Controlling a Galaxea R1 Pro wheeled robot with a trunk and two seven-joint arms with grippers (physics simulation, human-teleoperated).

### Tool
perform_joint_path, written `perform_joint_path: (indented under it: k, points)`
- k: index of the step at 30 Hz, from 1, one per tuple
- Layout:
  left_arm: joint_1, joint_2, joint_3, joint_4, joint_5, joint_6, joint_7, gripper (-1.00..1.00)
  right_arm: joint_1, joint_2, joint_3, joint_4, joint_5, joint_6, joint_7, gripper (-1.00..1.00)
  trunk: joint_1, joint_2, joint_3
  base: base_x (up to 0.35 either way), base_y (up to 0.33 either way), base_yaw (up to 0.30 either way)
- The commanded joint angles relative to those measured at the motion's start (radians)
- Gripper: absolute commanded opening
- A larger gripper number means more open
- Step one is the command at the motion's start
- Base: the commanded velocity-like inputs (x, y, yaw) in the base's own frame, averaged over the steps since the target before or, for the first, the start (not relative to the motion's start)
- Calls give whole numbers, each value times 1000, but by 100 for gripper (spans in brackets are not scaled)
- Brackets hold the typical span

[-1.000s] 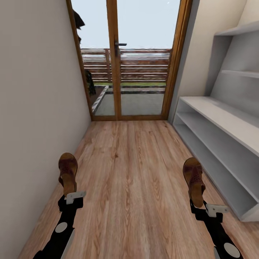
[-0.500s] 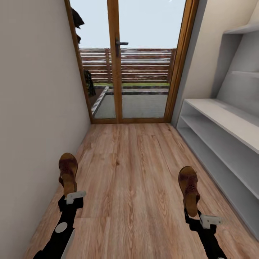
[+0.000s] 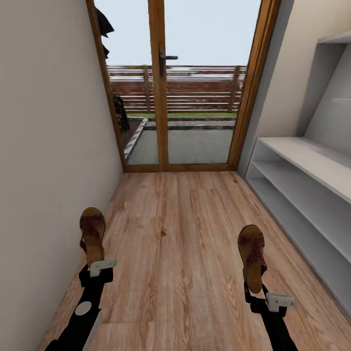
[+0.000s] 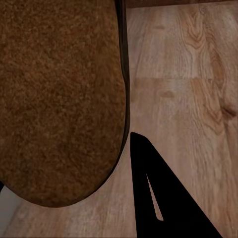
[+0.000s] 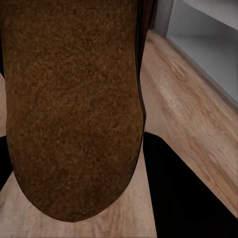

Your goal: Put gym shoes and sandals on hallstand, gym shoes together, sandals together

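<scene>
Each of my grippers holds one brown sandal above the corridor floor (image 3: 180, 229). The left gripper (image 3: 96, 265) is shut on the heel end of one sandal (image 3: 92, 231), near the left wall. My right gripper (image 3: 257, 290) is shut on the other sandal (image 3: 251, 253), which hangs left of the hallstand (image 3: 312, 190). In the left wrist view the brown sole of the sandal (image 4: 59, 99) is close up beside one dark finger (image 4: 163, 198). The right wrist view has the other sandal's sole (image 5: 74, 104) with the hallstand's lower tiers (image 5: 208, 39) behind it. The gym shoes are out of view.
A wood-framed glass door (image 3: 180, 87) closes the far end of the corridor, with a fenced terrace behind it. A plain wall (image 3: 44, 146) runs along the left. The hallstand's open tiers line the right side.
The whole view has shifted, so the camera has moved: the door looks nearer and the hallstand has slid right. The right gripper and its sandal sit slightly further left and lower in the picture.
</scene>
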State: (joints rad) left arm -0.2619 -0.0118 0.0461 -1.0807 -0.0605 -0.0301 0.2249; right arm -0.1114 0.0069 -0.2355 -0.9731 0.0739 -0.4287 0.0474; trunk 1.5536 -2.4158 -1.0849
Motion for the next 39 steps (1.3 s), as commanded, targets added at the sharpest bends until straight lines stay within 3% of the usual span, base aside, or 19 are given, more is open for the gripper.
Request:
perform_joint_path:
  k: [1,39]
  points:
    - [0,-1,1,0,-11,-1,0,-100,-1,1,-4,0,4,-2,6,-100,0,0,-1,335,119,-93]
    - [0,-1,-2,21,-12,-4,-1,-100,-1,1,-4,1,4,-2,6,-100,0,0,-1,330,96,-257]
